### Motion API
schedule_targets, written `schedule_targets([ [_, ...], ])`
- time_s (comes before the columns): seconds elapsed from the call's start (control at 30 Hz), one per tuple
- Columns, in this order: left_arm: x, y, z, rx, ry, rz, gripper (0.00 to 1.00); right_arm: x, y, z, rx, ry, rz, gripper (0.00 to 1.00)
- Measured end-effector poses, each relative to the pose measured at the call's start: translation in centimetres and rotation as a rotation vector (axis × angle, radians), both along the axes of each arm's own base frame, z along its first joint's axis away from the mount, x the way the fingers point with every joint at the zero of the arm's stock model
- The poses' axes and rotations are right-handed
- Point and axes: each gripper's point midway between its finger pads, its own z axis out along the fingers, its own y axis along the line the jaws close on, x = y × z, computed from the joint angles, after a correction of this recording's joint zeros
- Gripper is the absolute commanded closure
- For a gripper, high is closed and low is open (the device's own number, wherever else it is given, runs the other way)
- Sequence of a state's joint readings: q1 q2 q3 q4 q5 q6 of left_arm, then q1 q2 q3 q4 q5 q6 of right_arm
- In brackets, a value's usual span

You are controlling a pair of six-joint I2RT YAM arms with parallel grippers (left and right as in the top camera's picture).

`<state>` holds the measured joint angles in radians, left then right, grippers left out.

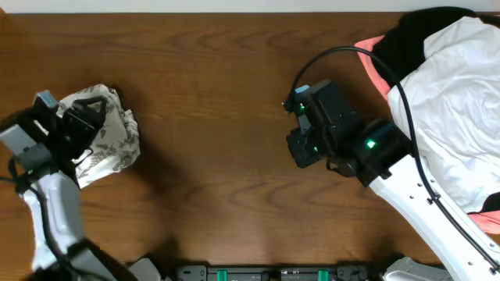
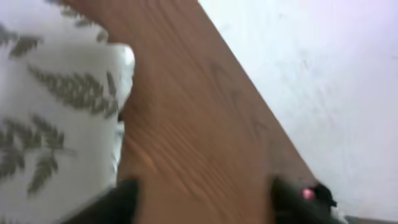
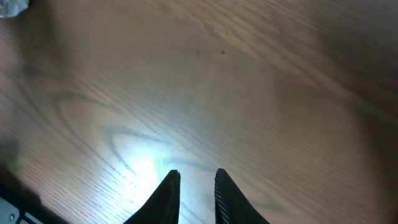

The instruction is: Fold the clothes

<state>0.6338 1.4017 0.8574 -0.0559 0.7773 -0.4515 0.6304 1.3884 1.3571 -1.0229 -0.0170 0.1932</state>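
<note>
The left pincer (image 1: 87,117) hides part of the clothes (image 1: 117,140), its grip seemingly unreadable.

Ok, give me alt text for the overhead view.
The left gripper hovers over a bunched fern-print garment at the left of a wooden table. The right gripper hovers mid-table, beside a clothes pile at the right edge.

Both arms have white links and black wrist housings. The right arm (image 1: 367,148) shows green lights and a black cable (image 1: 406,101); its fingers (image 3: 168,196) are black, tapered.
</note>
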Motion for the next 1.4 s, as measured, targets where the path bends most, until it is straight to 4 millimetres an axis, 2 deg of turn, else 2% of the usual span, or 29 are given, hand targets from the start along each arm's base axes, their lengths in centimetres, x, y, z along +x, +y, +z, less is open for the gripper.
schedule_targets([
  [0.2,2.5,2.6,-3.3,0.012,-0.031,0.007,0.81,-0.4,-0.3,-0.4,-0.016,0.021,0.000,0.80],
  [0.37,3.3,4.7,-7.0,-0.038,-0.013,0.045,0.81,-0.7,-0.5,-0.7,-0.025,0.034,0.000,0.80],
  [0.4,3.3,4.9,-7.9,-0.053,0.000,0.053,0.75,-0.7,-0.5,-0.8,-0.025,0.035,0.000,0.80],
  [0.43,3.3,5.1,-9.0,-0.068,0.017,0.059,0.60,-0.7,-0.5,-0.8,-0.025,0.035,0.000,0.80],
  [0.47,3.2,5.3,-10.0,-0.082,0.031,0.065,0.56,-0.7,-0.5,-0.8,-0.025,0.035,0.000,0.80],
  [0.5,3.1,5.3,-11.0,-0.100,0.048,0.069,0.48,-0.7,-0.5,-0.8,-0.025,0.034,0.000,0.80],
  [0.57,3.0,5.2,-12.8,-0.136,0.077,0.071,0.18,-0.7,-0.5,-0.8,-0.025,0.035,0.000,0.80],
  [0.6,3.2,5.0,-13.1,-0.150,0.073,0.060,0.07,-0.7,-0.5,-0.8,-0.025,0.035,0.000,0.80],
  [0.63,3.4,4.9,-12.8,-0.158,0.058,0.049,0.00,-0.7,-0.5,-0.8,-0.025,0.034,0.000,0.80],
  [0.7,4.0,4.9,-11.7,-0.161,0.031,0.034,0.02,-0.7,-0.5,-0.8,-0.025,0.035,0.000,0.80],
  [1.03,5.0,4.5,-9.8,-0.203,-0.066,-0.022,0.02,-0.6,-0.5,-0.7,-0.023,0.032,0.000,0.78],
  [1.13,5.3,4.1,-8.4,-0.215,-0.098,-0.057,0.02,-0.5,-0.3,-0.6,-0.017,0.024,0.000,0.78],
  [1.2,5.3,3.8,-6.5,-0.205,-0.130,-0.074,0.02,-0.3,-0.2,-0.5,-0.012,0.017,0.000,0.76],
  [1.27,5.3,3.5,-3.9,-0.174,-0.177,-0.094,0.02,-0.2,-0.2,-0.5,-0.009,0.013,-0.001,0.71],
  [1.4,5.1,1.7,2.9,-0.086,-0.294,-0.159,0.02,0.0,0.0,-0.3,-0.006,0.001,0.007,0.58],
])
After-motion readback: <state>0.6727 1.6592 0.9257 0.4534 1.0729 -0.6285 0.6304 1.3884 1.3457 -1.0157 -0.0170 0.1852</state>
